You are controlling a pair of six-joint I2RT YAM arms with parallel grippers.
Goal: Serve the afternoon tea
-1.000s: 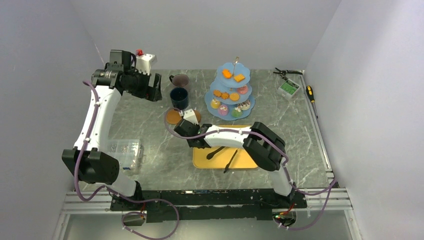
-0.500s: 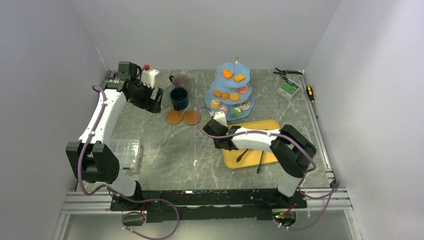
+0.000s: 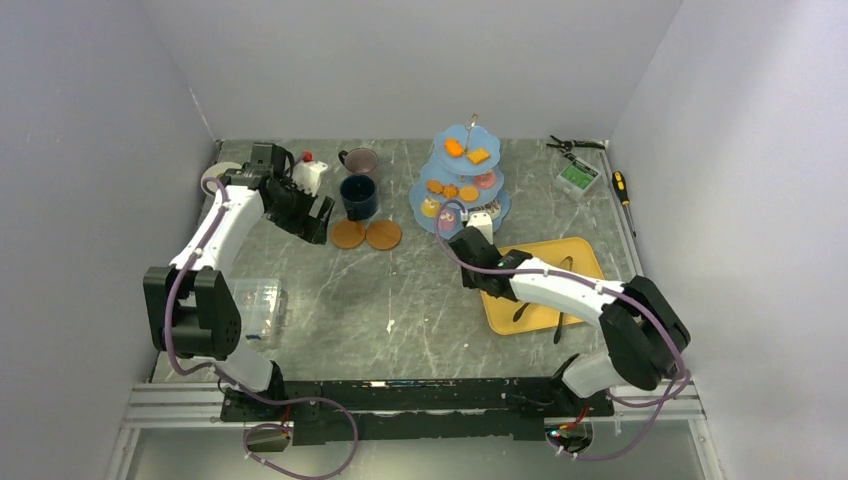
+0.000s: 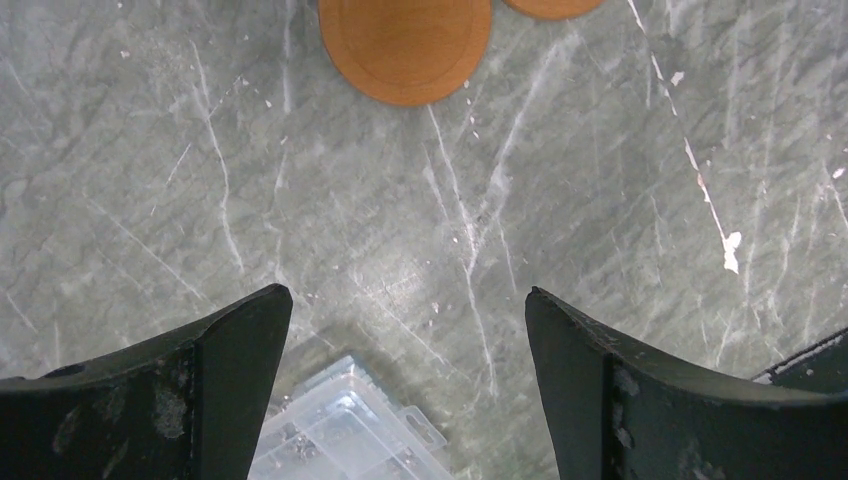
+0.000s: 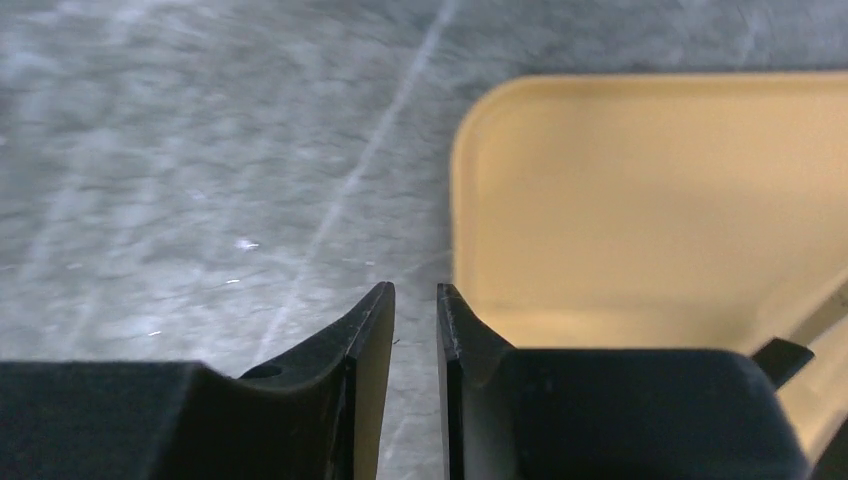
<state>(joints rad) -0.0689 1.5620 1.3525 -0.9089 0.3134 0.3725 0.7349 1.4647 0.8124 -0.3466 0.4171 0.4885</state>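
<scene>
Light-blue three-tier stand [image 3: 444, 137] at upper centre is being endangered: the near-closed, empty right gripper [image 5: 415, 300] is being held close enough to knock it; the left gripper [image 4: 408, 300] is being held wide open.

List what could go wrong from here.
1. The right claw sits close to the three-tier stand; a swing might bump it and shake off cupcakes.
2. The dark-blue mug stands right beside the mauve mug; the open left claw might knock one while gripping the other.
3. The two coasters lie side by side, so a mug might land across both.
</scene>
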